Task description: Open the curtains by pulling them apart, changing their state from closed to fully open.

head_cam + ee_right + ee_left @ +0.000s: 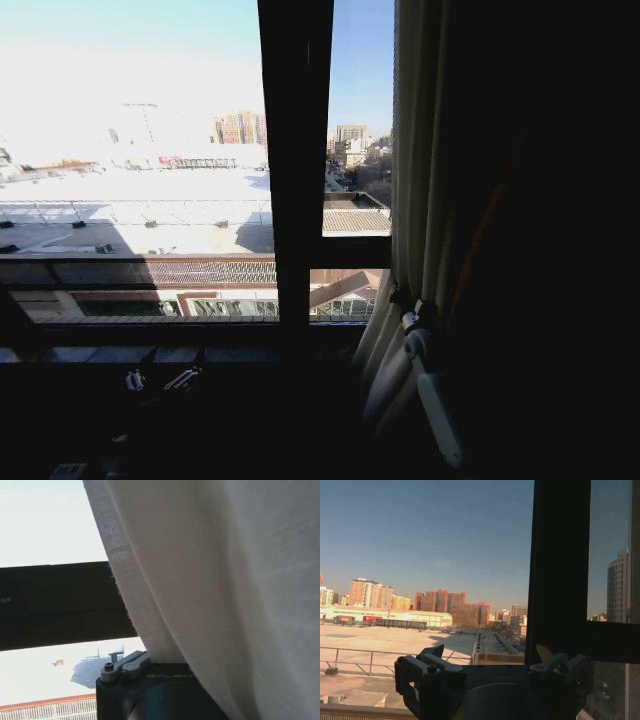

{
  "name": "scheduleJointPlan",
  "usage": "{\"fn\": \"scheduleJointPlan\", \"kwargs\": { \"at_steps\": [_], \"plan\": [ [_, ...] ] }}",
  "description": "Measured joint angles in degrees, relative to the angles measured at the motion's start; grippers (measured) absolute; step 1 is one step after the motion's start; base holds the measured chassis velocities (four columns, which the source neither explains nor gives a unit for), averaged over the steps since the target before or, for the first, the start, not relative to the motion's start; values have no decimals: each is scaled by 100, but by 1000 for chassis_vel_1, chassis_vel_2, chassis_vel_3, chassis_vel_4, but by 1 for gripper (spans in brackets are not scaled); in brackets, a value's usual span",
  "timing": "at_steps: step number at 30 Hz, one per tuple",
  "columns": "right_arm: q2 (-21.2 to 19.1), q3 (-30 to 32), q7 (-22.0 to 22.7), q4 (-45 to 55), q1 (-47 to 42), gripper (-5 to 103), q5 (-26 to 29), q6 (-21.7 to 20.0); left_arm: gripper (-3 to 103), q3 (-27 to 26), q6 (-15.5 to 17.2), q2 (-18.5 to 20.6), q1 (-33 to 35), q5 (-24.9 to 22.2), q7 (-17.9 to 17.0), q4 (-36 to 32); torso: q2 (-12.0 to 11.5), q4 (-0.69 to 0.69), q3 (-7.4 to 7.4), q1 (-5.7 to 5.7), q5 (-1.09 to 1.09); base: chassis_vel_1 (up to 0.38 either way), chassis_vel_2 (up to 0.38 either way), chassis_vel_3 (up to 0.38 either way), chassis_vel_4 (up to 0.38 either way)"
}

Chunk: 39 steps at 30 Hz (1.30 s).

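A cream pleated curtain hangs bunched at the right side of the window, its inner edge just right of the narrow pane. My right gripper is at that edge, low down, shut on the curtain. In the right wrist view the woven curtain fabric runs down into the right gripper and hides most of it. My left gripper sits low in shadow under the sill; in the left wrist view the left gripper is open and holds nothing, facing the glass.
A thick dark window frame post splits the big left pane from the narrow right pane, with a dark crossbar below. The window sill runs across in front of my left arm. Rooftops and buildings lie outside.
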Motion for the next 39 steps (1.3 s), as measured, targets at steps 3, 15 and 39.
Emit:
{"fn": "scheduleJointPlan", "kwargs": {
  "at_steps": [3, 15, 39],
  "plan": [
    [9, 36, -1, -20, 1, 0, -11, 0, 100, -4, 0, 0, -1, 1, 0, 4, 0, 1, 0, 0, -3, 0, 0, 0, 0],
    [-80, 728, 79, -299, 44, 0, -111, 7, 100, 7, -3, -22, 0, 5, 3, 14, 0, 1, 0, 0, -1, 0, 0, 0, 0],
    [-297, -55, 277, 2089, -1542, 44, 2, -594, 100, -22, 124, -3, -144, -95, -72, 15, 0, 1, 0, 0, -1, 0, 0, 0, 0]
  ]
}}
